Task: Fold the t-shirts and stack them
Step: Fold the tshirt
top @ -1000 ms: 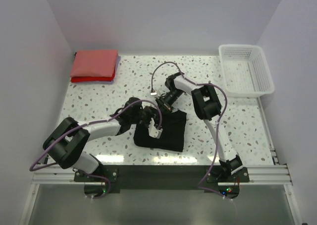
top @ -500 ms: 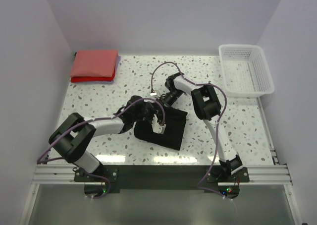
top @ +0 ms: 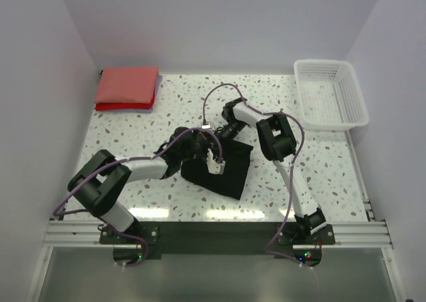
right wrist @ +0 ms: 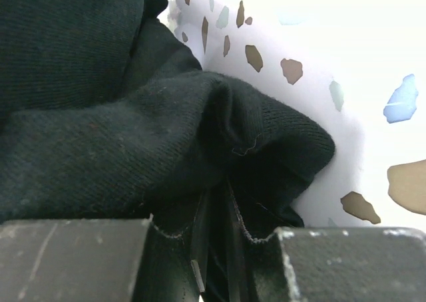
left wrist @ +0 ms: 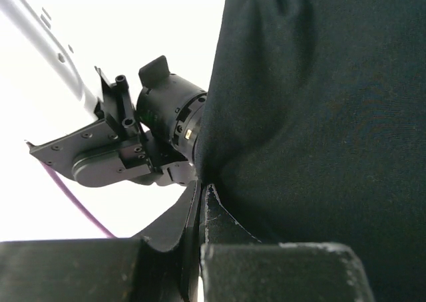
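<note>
In the middle of the worktop (top: pixel 120 139) lies the black shirt (top: pixel 226 172), already a compact, slightly turned rectangle. Both arms meet at its far edge. The left jaws are closed on a fold of the black cloth, as the left wrist view shows, and the right jaws are also clamped on a bunched hem of it. In the left wrist view the cloth near the grip seems raised from the surface. The red stack (top: pixel 126 87) sits in the far left corner, well apart, with a thin purple-blue layer at its side. The basket (top: pixel 331 92) stands at the far right.

I judge the step to be the last fold or the lifting of the black shirt. Next, the left jaws should open and let go of their fold, with the shirt still in the middle of the worktop.
</note>
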